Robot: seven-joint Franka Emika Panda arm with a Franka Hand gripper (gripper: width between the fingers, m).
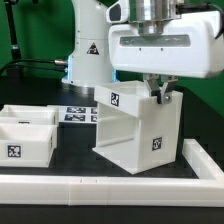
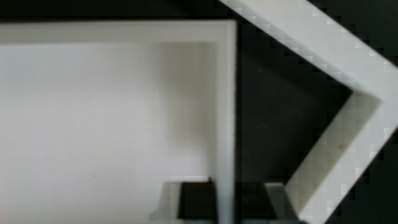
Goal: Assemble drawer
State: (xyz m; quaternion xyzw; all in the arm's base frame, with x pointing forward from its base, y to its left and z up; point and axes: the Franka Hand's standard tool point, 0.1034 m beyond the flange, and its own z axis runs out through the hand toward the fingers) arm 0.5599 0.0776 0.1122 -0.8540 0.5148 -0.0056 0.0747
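The drawer casing [image 1: 135, 125] is a large white box with black-and-white tags, hanging tilted just above the black table a little right of the middle of the exterior view. My gripper [image 1: 160, 95] holds the casing's upper edge at the exterior view's right. In the wrist view the gripper [image 2: 231, 203] has its dark fingers [image 2: 196, 202] on either side of a thin casing wall [image 2: 228, 110], pressed against it. Two shallow white tagged trays [image 1: 25, 138] lie one behind the other at the exterior view's left, apart from the casing.
A long low white rail [image 1: 110, 188] runs along the front and turns up at the right side; it also shows in the wrist view [image 2: 347, 100]. The marker board [image 1: 75, 113] lies flat to the right of the rear tray. The robot's base [image 1: 90, 50] stands at the back.
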